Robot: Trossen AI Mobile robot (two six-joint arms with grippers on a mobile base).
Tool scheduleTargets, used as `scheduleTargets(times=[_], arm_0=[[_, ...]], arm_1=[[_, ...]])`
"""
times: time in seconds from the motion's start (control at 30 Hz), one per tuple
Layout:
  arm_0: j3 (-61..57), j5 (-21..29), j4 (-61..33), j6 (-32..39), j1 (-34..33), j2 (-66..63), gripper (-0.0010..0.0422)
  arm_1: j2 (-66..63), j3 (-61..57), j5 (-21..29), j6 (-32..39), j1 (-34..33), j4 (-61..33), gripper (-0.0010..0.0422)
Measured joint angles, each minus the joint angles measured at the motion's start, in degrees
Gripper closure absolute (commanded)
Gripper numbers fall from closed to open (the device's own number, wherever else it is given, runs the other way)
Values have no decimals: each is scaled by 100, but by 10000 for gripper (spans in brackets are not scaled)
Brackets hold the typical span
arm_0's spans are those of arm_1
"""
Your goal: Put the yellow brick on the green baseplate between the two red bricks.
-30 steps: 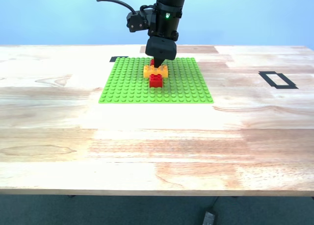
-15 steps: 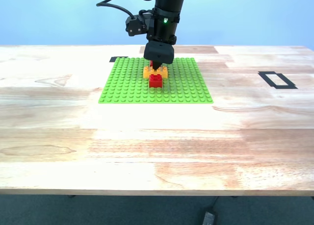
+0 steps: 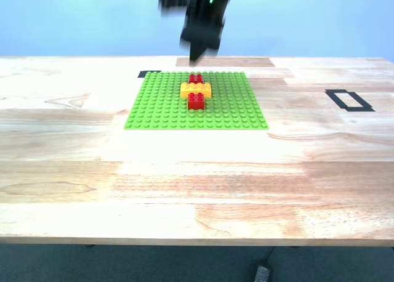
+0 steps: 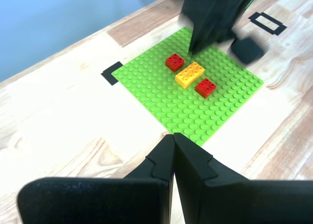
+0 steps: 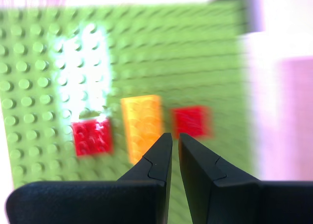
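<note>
You've got the yellow brick point(image 3: 196, 90) sitting on the green plate point(image 3: 160, 106), btwn the two red bricks; one red brick point(image 3: 196, 79) is on its far side in the exterior view, the other red brick point(image 3: 196, 101) on its near side; all three stand in a short row with narrow gaps between them, w/ the yellow one lying crosswise and sticking out past the reds on both sides. The row sits near the plate's middle, a bit toward the far edge.

My second gripper point(image 5: 171, 141) hangs above the plate, clear of the bricks, nothing btwn its fingers; jaws nearly closed, just a thin slit showing. In its wrist view the yellow brick point(image 5: 142, 126) and both reds point(image 5: 92, 137) point(image 5: 190, 121) lie below the tips, blurred. In the exterior view that arm point(image 3: 200, 23) is a dark smear over the plate's far edge, too blurred to read detail.

My first gripper point(image 4: 172, 138) is well off the plate over bare table point(image 4: 63, 116); jaws pressed together, empty. Its wrist view looks across at the plate point(image 4: 161, 97), the yellow brick point(image 4: 190, 74), the reds point(image 4: 174, 62) point(image 4: 205, 87), and the other arm above them.

Black tape marks: a hollow rectangle point(image 3: 348, 100) toward the exterior view's right; a small patch point(image 3: 148, 74) by the plate's far corner on the exterior view's left.
</note>
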Motion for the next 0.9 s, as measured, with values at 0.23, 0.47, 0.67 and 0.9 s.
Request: scheduleTargets(times=[0.23, 0.47, 0.67, 0.9], arm_0=[[0, 2, 192, -4, 0, -105, 413], [-151, 17, 833, -142, 0, -363, 412], [-1099, 24, 2424, -903, 0, -1252, 412], [-2691, -719, 4157, -1993, 2, -2632, 413]], arm_1=[[-1628, -684, 87, 120, -479, 48, 393], [-3834, -2361, 39, 975, -1141, 1062, 393], [-6140, -4277, 37, 2059, -1716, 2398, 393], [-8509, -6808, 74, 3383, -2315, 4433, 393]])
